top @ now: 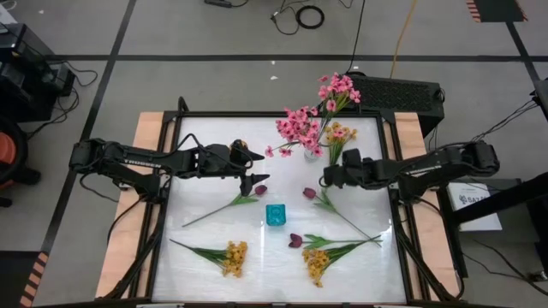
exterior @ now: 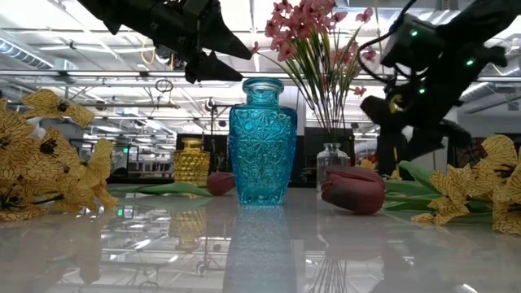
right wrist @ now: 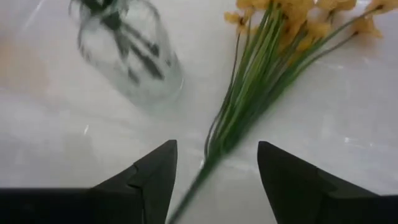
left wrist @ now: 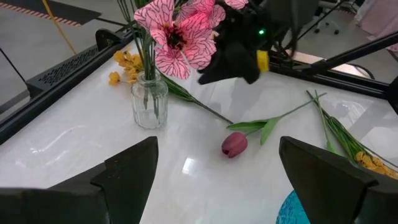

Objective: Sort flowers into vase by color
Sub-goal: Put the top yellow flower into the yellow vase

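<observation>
Pink blossoms (top: 301,127) fill a clear glass vase (top: 312,153), a turquoise cut-pattern vase (top: 275,215) stands mid-table, and yellow sprigs (top: 234,257) and maroon buds (top: 309,193) lie on white tabletop (top: 205,227).

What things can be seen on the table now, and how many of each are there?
table: one, white top with wooden sides, under everything.
blue vase: one, turquoise glass, table middle, empty.
clear vase: one, colourless glass, far side, holds the pink flowers.
yellow vase: one, amber, behind the blue vase in the low view.
pink flowers: several sprigs, pink, standing in the clear vase.
yellow flowers: three sprigs, two lying at the near edge, one beside the clear vase.
maroon tulips: three, dark red, lying around the blue vase.
left gripper: open, above the table's left middle.
right gripper: open, at the far yellow sprig's stem.
</observation>
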Motion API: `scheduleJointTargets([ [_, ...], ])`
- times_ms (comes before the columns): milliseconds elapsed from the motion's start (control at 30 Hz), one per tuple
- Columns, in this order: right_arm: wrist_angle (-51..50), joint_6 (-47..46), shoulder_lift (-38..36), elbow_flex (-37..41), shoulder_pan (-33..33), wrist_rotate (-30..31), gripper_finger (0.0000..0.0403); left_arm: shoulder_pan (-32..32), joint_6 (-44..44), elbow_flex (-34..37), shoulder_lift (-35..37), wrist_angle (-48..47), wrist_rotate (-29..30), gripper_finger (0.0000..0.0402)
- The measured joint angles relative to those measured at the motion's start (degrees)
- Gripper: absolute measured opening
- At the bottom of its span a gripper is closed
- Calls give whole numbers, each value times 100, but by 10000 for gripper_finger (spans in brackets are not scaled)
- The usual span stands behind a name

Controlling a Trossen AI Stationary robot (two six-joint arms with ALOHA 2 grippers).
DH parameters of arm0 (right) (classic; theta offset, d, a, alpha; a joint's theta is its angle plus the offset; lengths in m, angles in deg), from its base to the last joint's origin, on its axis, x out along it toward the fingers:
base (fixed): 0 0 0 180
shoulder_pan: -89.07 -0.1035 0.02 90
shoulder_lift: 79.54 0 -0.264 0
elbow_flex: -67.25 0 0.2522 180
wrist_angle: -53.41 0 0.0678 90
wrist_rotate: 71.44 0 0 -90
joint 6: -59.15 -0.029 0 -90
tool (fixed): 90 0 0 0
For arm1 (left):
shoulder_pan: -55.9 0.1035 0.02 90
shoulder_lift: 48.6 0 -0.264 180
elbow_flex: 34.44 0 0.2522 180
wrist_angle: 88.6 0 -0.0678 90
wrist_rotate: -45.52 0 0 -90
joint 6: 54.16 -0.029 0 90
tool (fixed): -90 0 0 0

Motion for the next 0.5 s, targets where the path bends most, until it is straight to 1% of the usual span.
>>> scheduleJointTargets([
  [100,472,84,277,0,250,27,215,0,0,0,0,-1,0,341],
  [233,616,121,711,0,494,48,215,-4,-7,0,0,-31,0,341],
  [367,618,37,1068,4,513,70,210,-61,-24,0,0,-47,0,341],
  [500,838,-138,1408,7,552,297,198,-73,-127,0,0,5,0,341],
])
